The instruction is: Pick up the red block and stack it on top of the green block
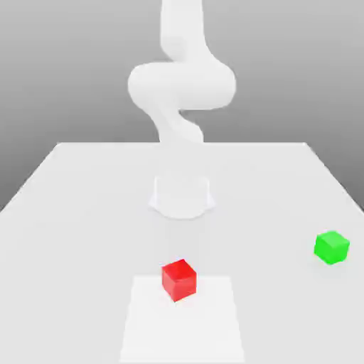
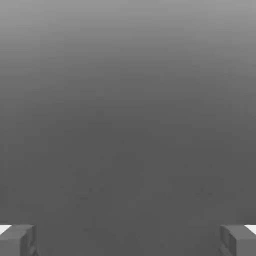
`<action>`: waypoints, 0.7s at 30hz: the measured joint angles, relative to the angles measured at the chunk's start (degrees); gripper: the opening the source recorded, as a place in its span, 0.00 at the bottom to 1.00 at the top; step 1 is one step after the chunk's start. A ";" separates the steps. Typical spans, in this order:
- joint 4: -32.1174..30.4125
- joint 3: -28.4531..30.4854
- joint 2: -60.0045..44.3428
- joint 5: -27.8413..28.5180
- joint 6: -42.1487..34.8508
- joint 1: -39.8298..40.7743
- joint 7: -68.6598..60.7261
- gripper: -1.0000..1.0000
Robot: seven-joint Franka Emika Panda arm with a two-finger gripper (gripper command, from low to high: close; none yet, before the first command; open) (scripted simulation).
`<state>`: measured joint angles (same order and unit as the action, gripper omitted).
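**Nothing held yet, and two places for the stack to fail**

The gripper (image 2: 128,240) is spread wide: in the hand view its two fingertips (image 2: 17,240) sit far apart at opposite sides with nothing between them, and beyond them lies only flat grey. So the hand is empty, and from the task it appears the pick has not begun.

In the exterior view the red block (image 1: 178,279) rests on the table (image 1: 85,213), close to the near edge and about midway along it, at the far edge of a paler square patch (image 1: 181,327). It sits turned, one vertical corner facing the camera. The green block (image 1: 331,247) stands well apart from it, close to the table's edge on the exterior view's right and a little farther back. The arm (image 1: 181,78) rises from its round base (image 1: 182,197) behind both blocks, and its upper part leaves the picture.

The likely troubles, as I judge them:

- The red block's turned pose. If the fingers descend without matching its faces, they could meet corners rather than flats, and the cube may twist or slip out.
- An off-centre descent could push the cube across the smooth surface instead of straddling it.
- The green block's place near the edge. A placement that comes in low or sideways might nudge it toward that edge, perhaps off it.
- Both cubes look alike in size, so a misaligned release could leave red overhanging and toppling.
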<state>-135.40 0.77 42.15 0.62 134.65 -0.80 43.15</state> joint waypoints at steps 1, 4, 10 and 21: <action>-1.72 0.34 -1.83 0.21 1.37 -0.31 -1.36 0.50; -6.79 1.67 -7.21 1.09 5.45 -1.49 -5.21 0.50; -16.95 4.38 -17.99 2.21 13.59 -3.49 -13.55 0.50; -30.23 5.98 -45.36 -2.87 34.38 -5.72 -31.12 0.50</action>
<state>-165.64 6.74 -3.22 -2.25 169.03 -6.53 12.02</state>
